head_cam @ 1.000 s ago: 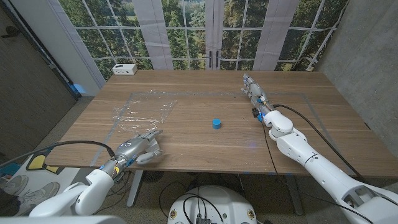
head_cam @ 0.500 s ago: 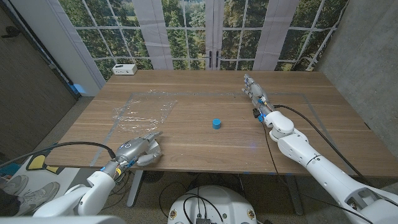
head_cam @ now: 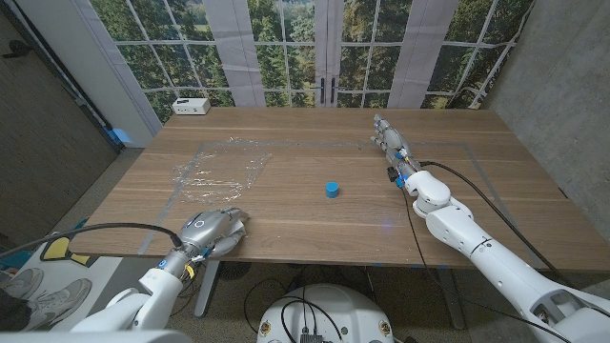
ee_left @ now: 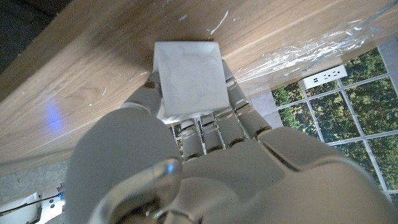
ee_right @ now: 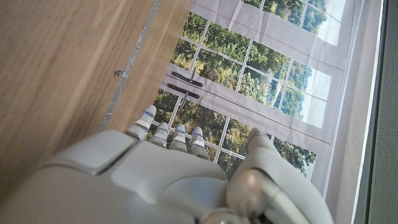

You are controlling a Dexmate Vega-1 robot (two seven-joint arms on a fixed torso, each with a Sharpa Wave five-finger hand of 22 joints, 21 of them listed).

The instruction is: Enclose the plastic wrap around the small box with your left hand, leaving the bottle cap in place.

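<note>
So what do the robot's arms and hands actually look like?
Both arms have smooth white rounded shells with black cables running alongside. The left hand and right hand are silver-grey metal with jointed, human-like fingers; small blue marks show on the right fingertips.

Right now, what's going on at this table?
The left hand is at the near edge of the table, gripping a small white box. The plastic wrap lies spread out farther back on the left, not yet around the box. The blue bottle cap sits alone mid-table. The right hand waits at the far right, holding nothing.
</note>
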